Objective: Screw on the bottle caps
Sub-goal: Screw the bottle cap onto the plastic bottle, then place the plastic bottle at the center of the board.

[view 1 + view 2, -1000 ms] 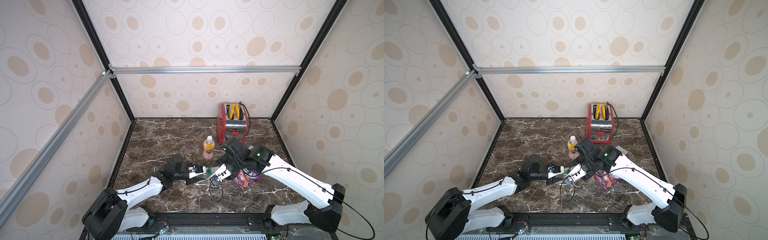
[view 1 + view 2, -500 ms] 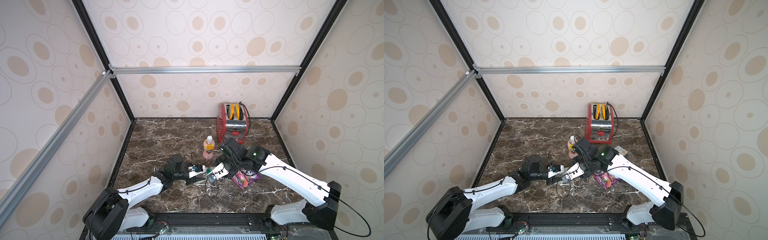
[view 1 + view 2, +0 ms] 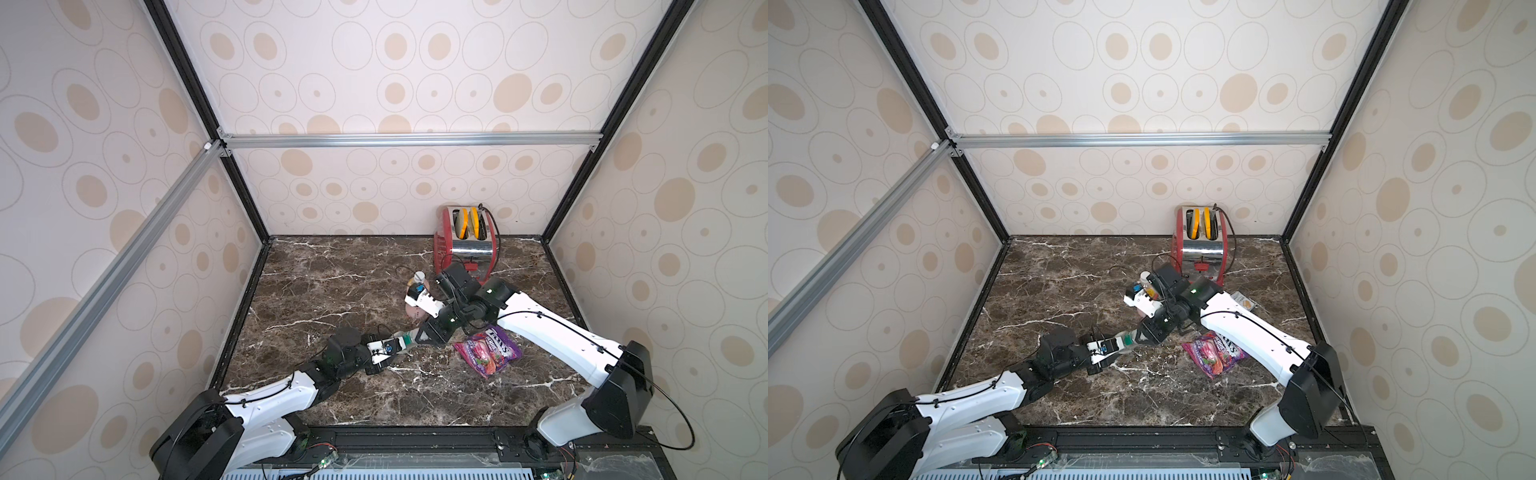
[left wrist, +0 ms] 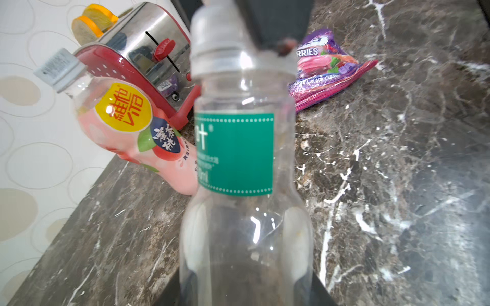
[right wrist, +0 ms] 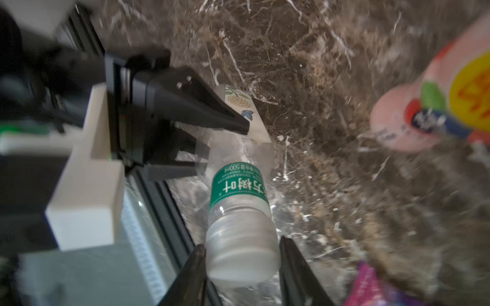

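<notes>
The likeliest slip is the clear, thin-walled plastic bottle with a green label (image 4: 236, 151) turning along with its small white screw cap (image 5: 242, 262). It is empty and probably soft, so it could twist or dent in the grip rather than resist. A cap set askew could also bind on the thread, and the smooth cap could slide between the fingers. The left gripper (image 3: 402, 341) is clamped round the bottle's lower body. The right gripper (image 5: 242, 245) has a finger pressed to each side of the cap, as far as the right wrist view shows. The bottle spans between the two grippers, tilted with its cap end higher and seemingly clear of the brown marble tabletop (image 3: 332, 291). Its cap sits above the neck ring; how far it is threaded cannot be told. The pink drink bottle with a yellow-red label (image 4: 127, 127) stands capped (image 4: 57, 69) just beside the right wrist, where a wrist swing might topple it.
</notes>
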You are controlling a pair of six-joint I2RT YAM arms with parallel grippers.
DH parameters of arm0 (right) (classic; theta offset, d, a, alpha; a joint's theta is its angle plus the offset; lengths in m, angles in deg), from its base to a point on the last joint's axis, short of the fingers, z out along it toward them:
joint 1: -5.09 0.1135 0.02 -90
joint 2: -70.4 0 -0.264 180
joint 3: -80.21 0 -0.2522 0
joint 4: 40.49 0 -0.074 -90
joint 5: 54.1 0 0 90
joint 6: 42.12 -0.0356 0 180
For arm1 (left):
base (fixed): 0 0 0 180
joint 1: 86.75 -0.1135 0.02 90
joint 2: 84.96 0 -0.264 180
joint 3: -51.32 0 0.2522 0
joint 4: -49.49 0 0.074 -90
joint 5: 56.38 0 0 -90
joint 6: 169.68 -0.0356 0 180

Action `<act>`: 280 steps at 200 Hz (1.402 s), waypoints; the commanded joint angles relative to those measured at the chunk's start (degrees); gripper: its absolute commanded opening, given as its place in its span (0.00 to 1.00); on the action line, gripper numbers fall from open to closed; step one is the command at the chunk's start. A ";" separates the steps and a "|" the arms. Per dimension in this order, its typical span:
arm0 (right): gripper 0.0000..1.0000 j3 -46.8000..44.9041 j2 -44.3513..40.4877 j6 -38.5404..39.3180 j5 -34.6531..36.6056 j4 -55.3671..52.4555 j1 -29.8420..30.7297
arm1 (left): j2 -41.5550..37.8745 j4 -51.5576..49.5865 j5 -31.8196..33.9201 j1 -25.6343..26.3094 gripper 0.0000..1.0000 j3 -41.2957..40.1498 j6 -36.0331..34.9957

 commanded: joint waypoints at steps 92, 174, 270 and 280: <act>0.19 -9.25 -7.40 -46.99 -5.02 12.44 -6.50 | -2.94 10.59 9.75 5.02 0.39 0.36 -7.03; 0.71 -16.65 -25.93 1.51 0.54 25.01 -6.94 | 4.24 19.12 1.18 0.65 0.40 1.93 18.54; 0.75 -26.75 -20.60 5.44 0.65 48.89 -0.09 | 7.53 23.11 -9.14 1.45 0.39 3.79 24.77; 0.71 -27.14 -19.78 5.16 0.94 50.48 0.27 | 7.75 23.46 -9.92 1.41 0.39 3.63 24.63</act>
